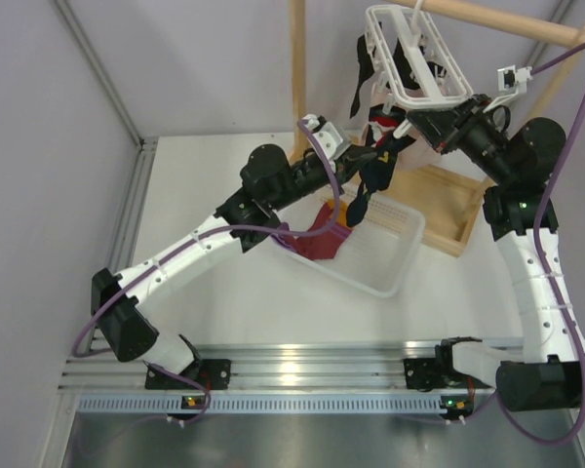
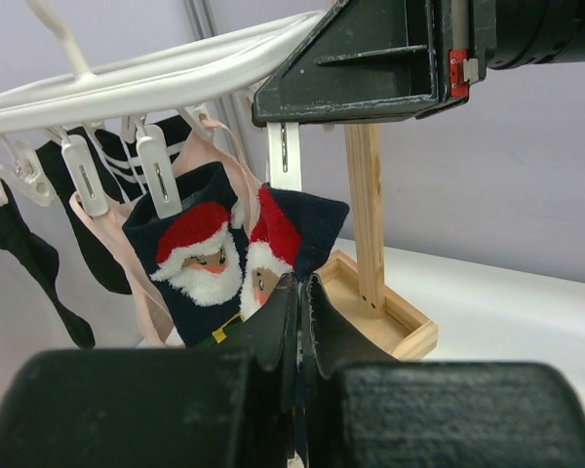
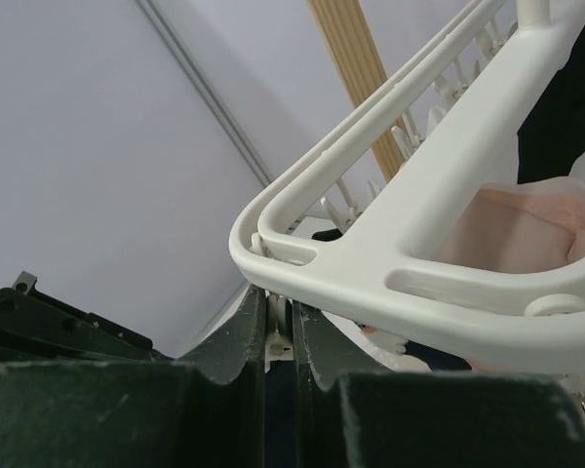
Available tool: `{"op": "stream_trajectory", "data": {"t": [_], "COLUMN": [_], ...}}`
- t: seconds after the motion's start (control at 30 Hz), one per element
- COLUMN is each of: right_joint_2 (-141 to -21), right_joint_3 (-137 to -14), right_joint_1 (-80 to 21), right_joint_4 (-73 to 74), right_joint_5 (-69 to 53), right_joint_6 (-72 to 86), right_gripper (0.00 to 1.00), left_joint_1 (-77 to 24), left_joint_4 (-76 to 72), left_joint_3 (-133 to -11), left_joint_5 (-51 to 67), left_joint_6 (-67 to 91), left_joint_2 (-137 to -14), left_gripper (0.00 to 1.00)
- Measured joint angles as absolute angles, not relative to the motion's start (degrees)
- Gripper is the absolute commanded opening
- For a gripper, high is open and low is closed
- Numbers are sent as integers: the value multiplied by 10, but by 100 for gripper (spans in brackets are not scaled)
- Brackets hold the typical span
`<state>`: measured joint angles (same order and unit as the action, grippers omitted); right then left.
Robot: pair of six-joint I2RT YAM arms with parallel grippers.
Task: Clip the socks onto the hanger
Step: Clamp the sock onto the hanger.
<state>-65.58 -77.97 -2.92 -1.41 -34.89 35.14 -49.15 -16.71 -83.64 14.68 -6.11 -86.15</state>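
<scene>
Top view: the white plastic lattice hanger (image 1: 416,60) hangs off the wooden rack frame (image 1: 297,68) at 1 o'clock. Your right fingers (image 3: 256,327) are pinched tight on a white plastic peg (image 2: 284,156) at the frame's near corner, probably to work its mouth and steady the hanger. Your left fingers (image 2: 285,317) are closed on the upper part of a navy Santa-print fabric sock (image 2: 210,258), holding its cuff up to that peg at 12 o'clock. Whether the peg grips the cloth cannot be told. Neighbouring pegs and a pale pink sheer garment (image 3: 512,234) crowd the sock at 9 o'clock, and 3 o'clock is open. A maroon sock (image 1: 324,237) waits in the white slotted plastic basket (image 1: 409,253) on the counter (image 1: 253,312) at 6 o'clock.
</scene>
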Motion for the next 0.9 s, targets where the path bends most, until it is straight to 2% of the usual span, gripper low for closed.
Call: {"op": "stream_trajectory", "data": {"t": [0.73, 0.83, 0.9], "right_joint_2": [-659, -659, -659], "right_joint_3": [-780, -780, -780], "right_joint_1": [-29, -29, -29], "right_joint_4": [-22, -22, -22], "right_joint_5": [-359, -359, -360], "right_joint_6": [360, 360, 361], "right_gripper": [0, 9, 21], "left_joint_1": [-491, -491, -491], "left_joint_4": [-180, -180, -180], "left_joint_3": [-890, -899, -901], "left_joint_5": [160, 163, 166], "left_joint_6": [-61, -61, -61], "left_joint_2": [-905, -906, -906], "left_gripper": [0, 0, 0]}}
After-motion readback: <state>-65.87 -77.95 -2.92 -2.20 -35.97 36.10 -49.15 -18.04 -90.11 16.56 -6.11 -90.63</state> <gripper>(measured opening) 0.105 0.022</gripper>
